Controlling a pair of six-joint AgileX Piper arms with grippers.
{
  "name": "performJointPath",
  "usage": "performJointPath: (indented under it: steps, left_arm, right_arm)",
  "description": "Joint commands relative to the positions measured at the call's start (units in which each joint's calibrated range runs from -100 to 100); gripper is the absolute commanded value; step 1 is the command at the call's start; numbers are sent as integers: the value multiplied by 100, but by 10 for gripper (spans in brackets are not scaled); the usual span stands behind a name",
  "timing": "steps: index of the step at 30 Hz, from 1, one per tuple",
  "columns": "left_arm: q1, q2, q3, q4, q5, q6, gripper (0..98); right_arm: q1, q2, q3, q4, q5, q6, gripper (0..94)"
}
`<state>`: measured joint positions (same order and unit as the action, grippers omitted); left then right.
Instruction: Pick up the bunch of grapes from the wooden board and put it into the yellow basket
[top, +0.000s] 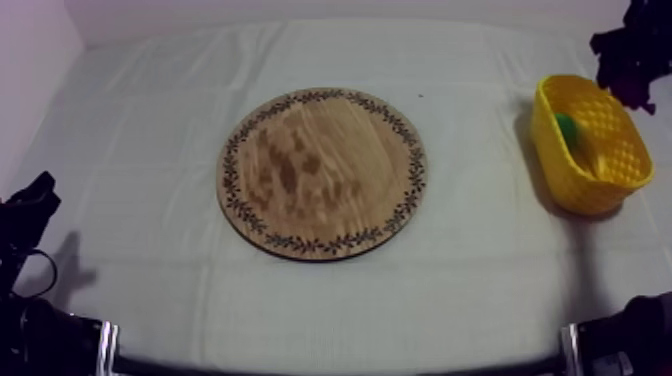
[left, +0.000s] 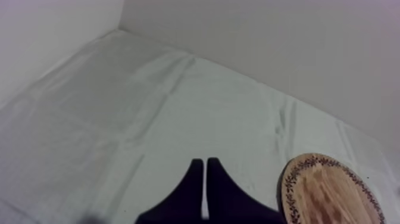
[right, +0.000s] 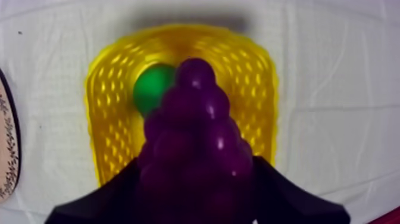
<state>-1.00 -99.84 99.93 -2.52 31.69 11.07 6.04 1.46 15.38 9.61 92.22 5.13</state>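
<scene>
My right gripper (right: 194, 195) is shut on the purple bunch of grapes (right: 196, 131) and holds it right above the yellow basket (right: 113, 71). In the top view this arm comes in at the upper right, with the grapes (top: 628, 70) hanging dark over the basket's (top: 575, 185) far end. The round wooden board (top: 322, 172) lies bare in the middle of the table. My left gripper (left: 206, 170) rests low at the left side (top: 35, 200), its fingers together as a narrow wedge over bare cloth.
A green round toy fruit (right: 153, 89) lies inside the basket, also seen from above (top: 567, 126). The board's patterned rim (left: 330, 190) shows beside my left gripper, and its edge (right: 7, 149) lies off to one side of the basket. White walls close the table's far and left sides.
</scene>
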Motion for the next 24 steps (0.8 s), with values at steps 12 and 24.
performJointPath:
  steps: [12, 24]
  left_arm:
    - [2, 2, -4, 1, -1, -1, 0]
    - [2, 2, -4, 1, -1, -1, 0]
  right_arm:
    - [-40, 1110, 634, 26, -865, -119, 490]
    - [-51, 1042, 684, -219, -786, 85, 675]
